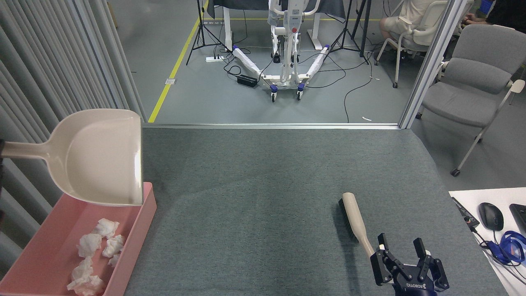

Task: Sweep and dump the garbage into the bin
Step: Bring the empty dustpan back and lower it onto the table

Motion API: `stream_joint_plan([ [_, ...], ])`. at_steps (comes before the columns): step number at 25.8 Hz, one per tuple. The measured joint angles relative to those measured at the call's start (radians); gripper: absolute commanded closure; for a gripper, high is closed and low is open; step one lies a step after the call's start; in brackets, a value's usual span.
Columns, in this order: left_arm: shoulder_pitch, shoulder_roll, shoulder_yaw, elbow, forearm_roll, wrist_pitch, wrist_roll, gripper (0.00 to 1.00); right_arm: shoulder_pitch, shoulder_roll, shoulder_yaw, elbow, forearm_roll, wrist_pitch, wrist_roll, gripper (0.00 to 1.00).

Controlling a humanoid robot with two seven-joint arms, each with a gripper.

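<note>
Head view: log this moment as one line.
dustpan: empty, raised over bin | garbage: in bin | brush: on mat | right tool: open, beside brush handle | left tool: unseen

"ROBOTIQ", upside down, on right gripper (402, 246)

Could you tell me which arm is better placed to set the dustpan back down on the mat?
Left, probably. The dustpan hangs empty over the pink bin, its handle running off the left edge. The right pincer sits open beside the brush.
</note>
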State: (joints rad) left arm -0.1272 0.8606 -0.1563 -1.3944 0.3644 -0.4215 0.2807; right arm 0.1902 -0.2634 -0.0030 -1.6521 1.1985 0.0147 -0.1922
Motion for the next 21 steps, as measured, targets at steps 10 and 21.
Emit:
stream_joint_plan([
  [10,-0.047,-0.219,-0.234,-0.058,-0.05,0.054,0.038,1.0,0.008,0.001,0.0,0.003,0.013,0.02,0.0,0.07],
  [21,-0.055,-0.505,-0.27,0.056,-0.367,0.164,0.037,1.0,0.009,0.0,0.0,0.003,0.013,0.021,0.002,0.07],
])
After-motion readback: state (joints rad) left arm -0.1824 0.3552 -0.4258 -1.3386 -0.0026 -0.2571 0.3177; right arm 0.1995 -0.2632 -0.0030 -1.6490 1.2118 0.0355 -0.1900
